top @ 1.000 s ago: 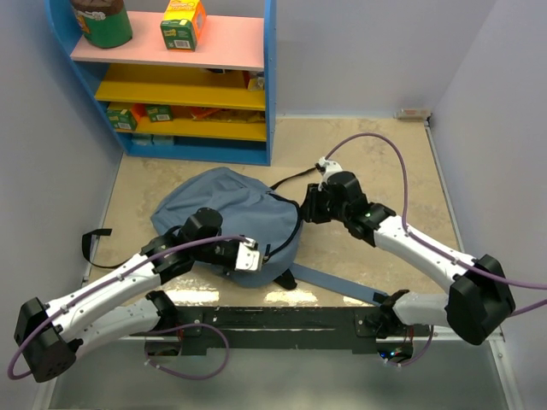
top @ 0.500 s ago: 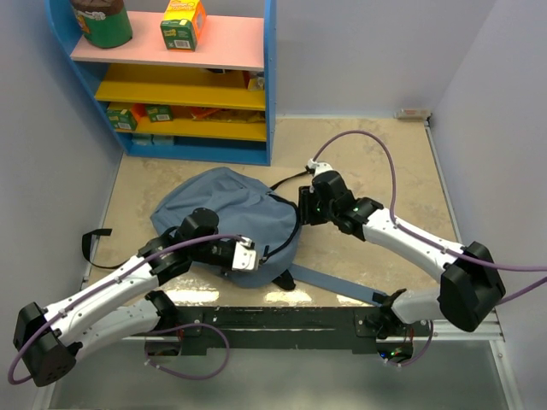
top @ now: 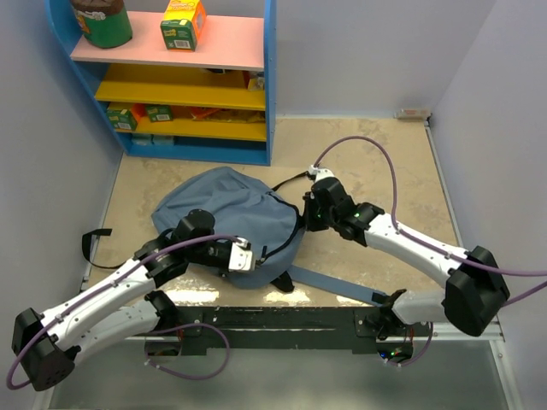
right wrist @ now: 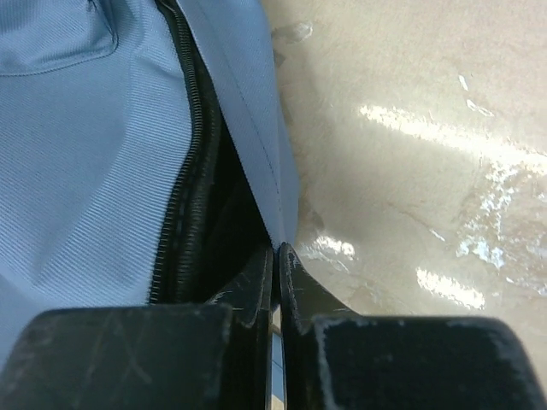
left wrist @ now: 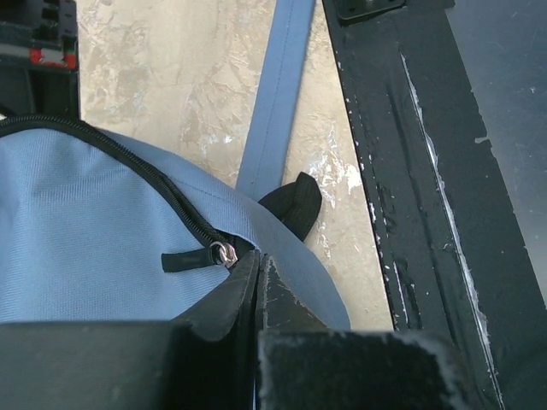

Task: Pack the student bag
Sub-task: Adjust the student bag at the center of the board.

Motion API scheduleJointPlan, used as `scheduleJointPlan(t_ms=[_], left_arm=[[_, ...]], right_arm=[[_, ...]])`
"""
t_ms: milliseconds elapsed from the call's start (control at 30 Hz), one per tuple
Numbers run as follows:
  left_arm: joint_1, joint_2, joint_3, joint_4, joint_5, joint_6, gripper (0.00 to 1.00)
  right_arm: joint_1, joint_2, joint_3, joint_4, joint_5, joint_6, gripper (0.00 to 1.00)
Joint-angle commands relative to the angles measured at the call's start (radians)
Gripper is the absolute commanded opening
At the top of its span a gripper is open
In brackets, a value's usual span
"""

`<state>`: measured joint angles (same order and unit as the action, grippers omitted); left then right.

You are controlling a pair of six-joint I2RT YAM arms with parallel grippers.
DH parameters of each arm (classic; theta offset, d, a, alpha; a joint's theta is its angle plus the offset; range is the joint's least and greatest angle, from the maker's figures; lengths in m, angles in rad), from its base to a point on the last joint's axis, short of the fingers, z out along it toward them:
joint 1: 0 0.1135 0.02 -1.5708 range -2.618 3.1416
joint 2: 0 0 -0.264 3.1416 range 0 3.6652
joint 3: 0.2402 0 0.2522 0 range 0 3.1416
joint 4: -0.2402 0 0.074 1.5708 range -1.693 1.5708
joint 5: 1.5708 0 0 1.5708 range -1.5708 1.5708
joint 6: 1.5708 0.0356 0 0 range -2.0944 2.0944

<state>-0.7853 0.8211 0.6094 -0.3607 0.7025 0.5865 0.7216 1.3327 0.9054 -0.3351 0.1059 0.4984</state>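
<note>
Your right gripper point(right wrist: 276, 249) is pinching the student bag point(top: 226, 201) beside its open zipper point(right wrist: 186, 196); your left gripper point(left wrist: 259, 256) is clamping its fabric by the zipper pull point(left wrist: 224, 252).

**Lighting and Image Quality**

Overhead view: bright, even, diffuse light with soft shadows. Right wrist view: white glare streaks on the table point(right wrist: 427, 128); near fingers point(right wrist: 252, 286) blurred. Left wrist view: student bag point(left wrist: 85, 239) weave sharp, foreground dark and soft.
</note>
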Motion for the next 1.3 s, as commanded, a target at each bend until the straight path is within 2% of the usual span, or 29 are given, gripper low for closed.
scheduleJointPlan(t_ms=[0,300,567,867,967,1033,1067,1167,1267], left_arm=[[0.008,-0.033,0.006,0.034,0.041,0.013,0.00],[0.047,-0.065,-0.013,0.017,0.041,0.010,0.00],[0.113,-0.105,-0.030,0.022,0.054,0.001,0.00],[0.141,-0.105,-0.025,-0.009,0.084,0.021,0.00],[0.141,-0.102,-0.017,-0.014,0.088,0.022,0.00],[0.141,-0.102,-0.014,-0.017,0.088,0.024,0.00],[0.143,-0.102,-0.013,-0.018,0.091,0.026,0.00],[0.141,-0.102,-0.010,-0.018,0.092,0.032,0.00],[0.141,-0.100,-0.013,-0.017,0.094,0.032,0.00]], right_arm=[[-0.019,-0.114,-0.066,-0.031,0.043,0.017,0.00],[-0.062,-0.271,-0.201,-0.024,-0.011,0.045,0.00],[-0.062,-0.393,-0.174,-0.085,-0.089,0.048,0.00],[-0.063,-0.612,-0.240,0.062,-0.170,0.146,0.00],[-0.065,-0.551,-0.194,-0.004,-0.126,0.161,0.20],[-0.063,-0.491,-0.143,-0.090,-0.095,0.128,0.24],[-0.063,-0.481,-0.094,-0.106,-0.083,0.114,0.36],[-0.063,-0.480,-0.025,-0.127,-0.075,0.077,0.61],[-0.063,-0.483,-0.032,-0.091,-0.188,0.069,0.68]])
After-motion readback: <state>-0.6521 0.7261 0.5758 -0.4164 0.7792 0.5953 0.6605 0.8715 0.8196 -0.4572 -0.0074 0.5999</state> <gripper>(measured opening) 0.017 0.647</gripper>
